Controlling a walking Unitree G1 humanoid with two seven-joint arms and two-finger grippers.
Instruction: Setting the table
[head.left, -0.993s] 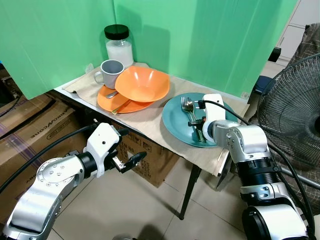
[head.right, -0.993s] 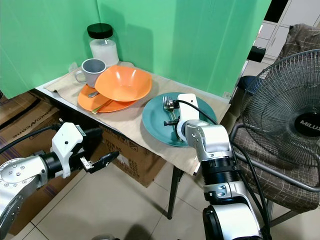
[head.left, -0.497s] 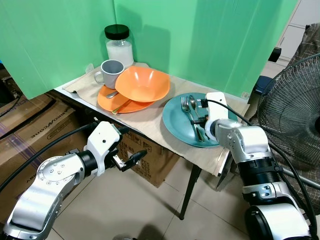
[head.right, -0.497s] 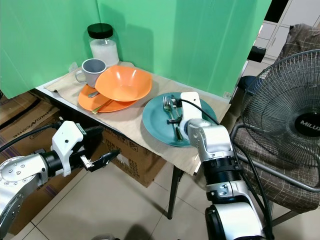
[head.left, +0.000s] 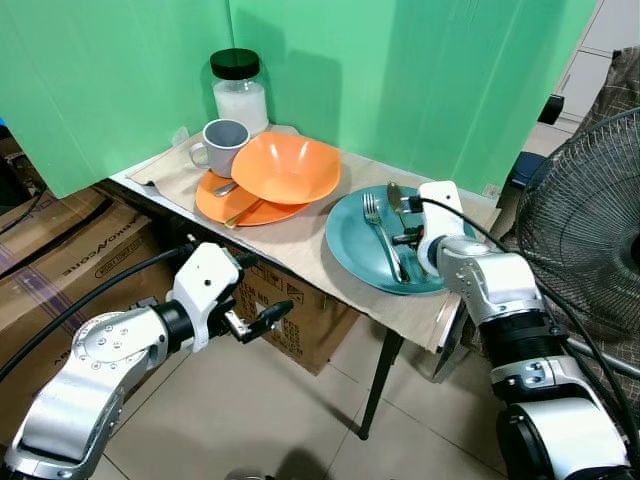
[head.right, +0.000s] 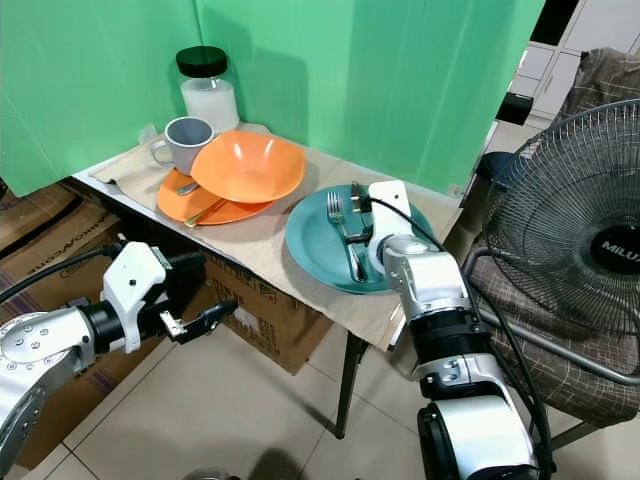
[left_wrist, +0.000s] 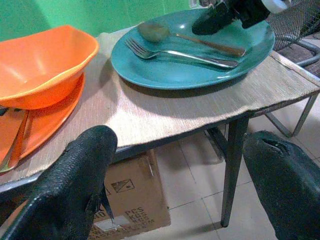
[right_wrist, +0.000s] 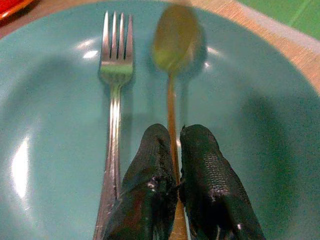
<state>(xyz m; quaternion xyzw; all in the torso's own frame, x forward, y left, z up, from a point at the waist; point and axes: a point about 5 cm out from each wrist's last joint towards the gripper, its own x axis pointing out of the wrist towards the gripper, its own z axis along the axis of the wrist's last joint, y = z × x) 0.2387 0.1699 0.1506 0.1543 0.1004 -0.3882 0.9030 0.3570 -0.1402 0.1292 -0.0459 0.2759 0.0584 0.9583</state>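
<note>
A small counter (head.left: 300, 240) covered by a beige mat is shown against a green backdrop (head.left: 400, 70). A teal plate (head.left: 350, 245) is seen near the counter's front edge, and a fork (head.left: 385, 235) and a spoon (head.left: 397, 200) lie on it side by side. The right gripper (right_wrist: 175, 150) is positioned over the plate, its two black fingers (right_wrist: 150, 165) pressed together on the spoon's handle; this clamp is made clear in the right wrist view, and in the eye views the fingertips stick out to the left of the white wrist housing. The spoon's bowl appears blurred in the wrist view. The left gripper (head.left: 258, 322) is held below the counter's edge, above the tiled floor (head.left: 280, 420); its fingers (left_wrist: 75, 170) are shown spread wide apart and empty in the left wrist view. To the left of the plate, an orange bowl (head.left: 285, 168) rests tilted on an orange plate (head.left: 225, 205), with a grey mug (head.left: 222, 145) and a black-lidded jar (head.left: 238, 92) behind. A fan (head.left: 590, 220) stands to the right, and cardboard boxes (head.left: 70, 250) sit beneath the counter.
</note>
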